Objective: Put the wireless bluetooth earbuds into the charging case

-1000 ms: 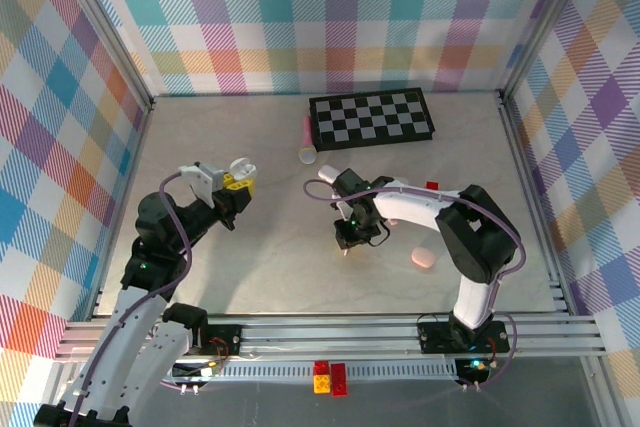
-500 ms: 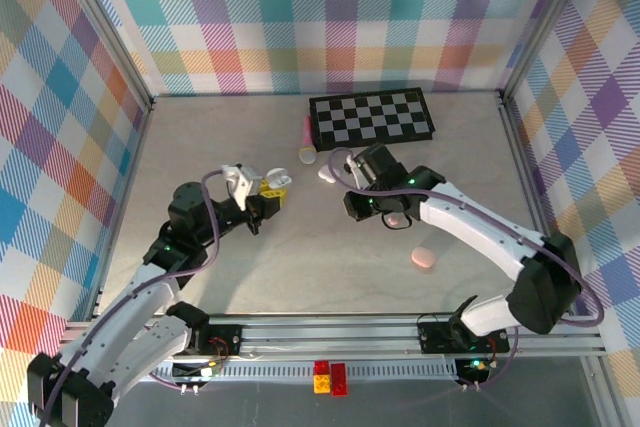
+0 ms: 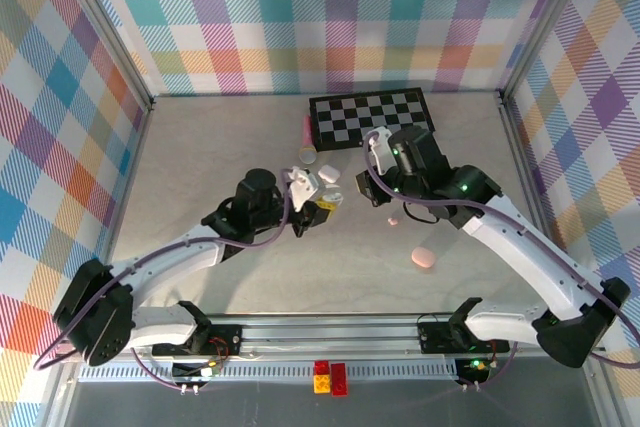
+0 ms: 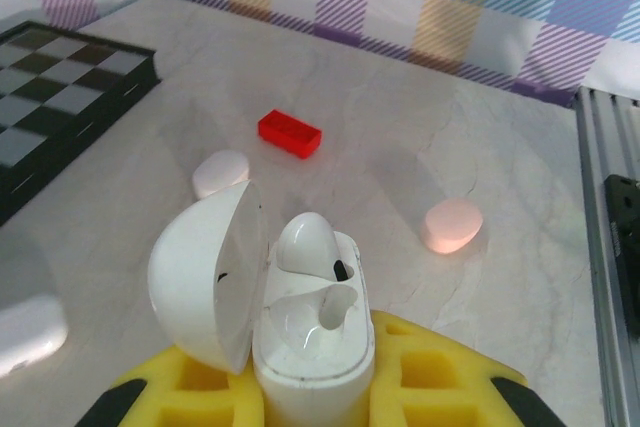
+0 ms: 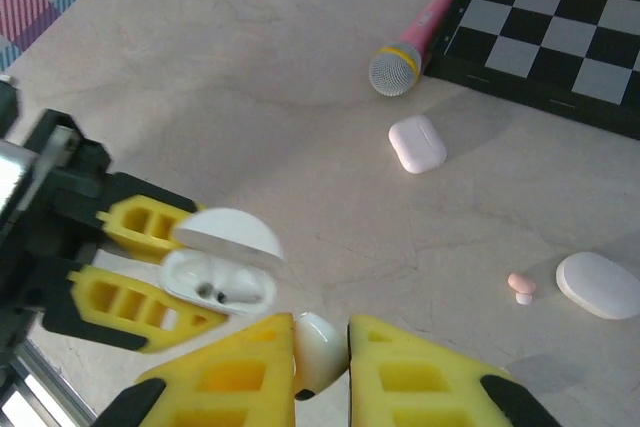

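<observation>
**Item: earbud-to-case insertion, both pieces held aloft over the desk**

**Left gripper** (image 4: 312,387): jaws closed on the lower body of the charging case (image 4: 300,322). The case is white, its lid hinged open and standing to one side. What looks like a bud sits in the far well; the near well appears empty.

**Right gripper** (image 5: 320,332): jaws closed on one white earbud (image 5: 316,352), pinched between the yellow pads. It sits above and to the side of the open case, not yet over it. The stem's direction cannot be told.

**On the desk** (image 3: 200,167):
- a closed white case (image 5: 417,143) near a microphone (image 5: 405,57)
- a chessboard (image 3: 371,118) at the back
- a loose pink earbud (image 5: 520,284) just beside a pale closed case (image 5: 598,285)
- a pink case (image 3: 424,259), lying apart
- a red block (image 4: 290,134)

**Condition:** judged mid-task, with the bud in hand and the approach to the free well still to come.

**Hazards:**
- The pads are far broader than the bud. They may strike the case rim or the raised lid before the bud seats.
- Such a knock could twist the case in the left jaws, which grip only its base.
- If the stem is not lined up with the well, the bud will perch on the rim and tip off when released.
- The bud is smooth and rounded, held by a narrow pinch, so it may slip or rotate on contact and drop to the desk.
- It could be pressed into the well that already looks filled.
</observation>
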Action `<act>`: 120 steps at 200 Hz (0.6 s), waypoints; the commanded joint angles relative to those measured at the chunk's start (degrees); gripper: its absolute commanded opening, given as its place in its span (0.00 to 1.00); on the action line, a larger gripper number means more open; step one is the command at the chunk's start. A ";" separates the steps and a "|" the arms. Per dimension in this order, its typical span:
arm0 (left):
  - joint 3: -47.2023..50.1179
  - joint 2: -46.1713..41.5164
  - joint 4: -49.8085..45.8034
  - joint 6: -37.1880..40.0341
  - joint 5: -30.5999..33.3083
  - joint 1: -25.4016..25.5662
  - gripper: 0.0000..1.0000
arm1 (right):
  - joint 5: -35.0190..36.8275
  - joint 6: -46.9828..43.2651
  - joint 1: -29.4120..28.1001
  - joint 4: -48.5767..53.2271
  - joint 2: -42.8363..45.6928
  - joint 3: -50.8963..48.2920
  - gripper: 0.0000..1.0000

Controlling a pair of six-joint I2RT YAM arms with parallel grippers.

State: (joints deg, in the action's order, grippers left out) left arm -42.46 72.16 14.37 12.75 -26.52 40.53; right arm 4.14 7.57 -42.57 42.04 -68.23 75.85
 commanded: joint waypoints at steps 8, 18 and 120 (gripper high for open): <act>-3.76 3.07 6.25 -0.05 -1.75 2.44 0.04 | -3.16 -3.62 0.20 -3.48 2.67 -1.63 0.16; -3.95 3.57 8.02 -1.06 -2.49 2.70 0.04 | -3.88 -4.00 0.18 -5.04 3.53 -3.16 0.16; -6.08 2.84 4.61 -0.57 -5.99 3.91 0.04 | -8.39 -6.26 0.20 -10.30 5.30 -8.24 0.16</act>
State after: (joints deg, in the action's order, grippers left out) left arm -47.05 75.81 19.46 11.44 -30.63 43.81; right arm -2.70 2.20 -42.57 34.30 -63.57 68.16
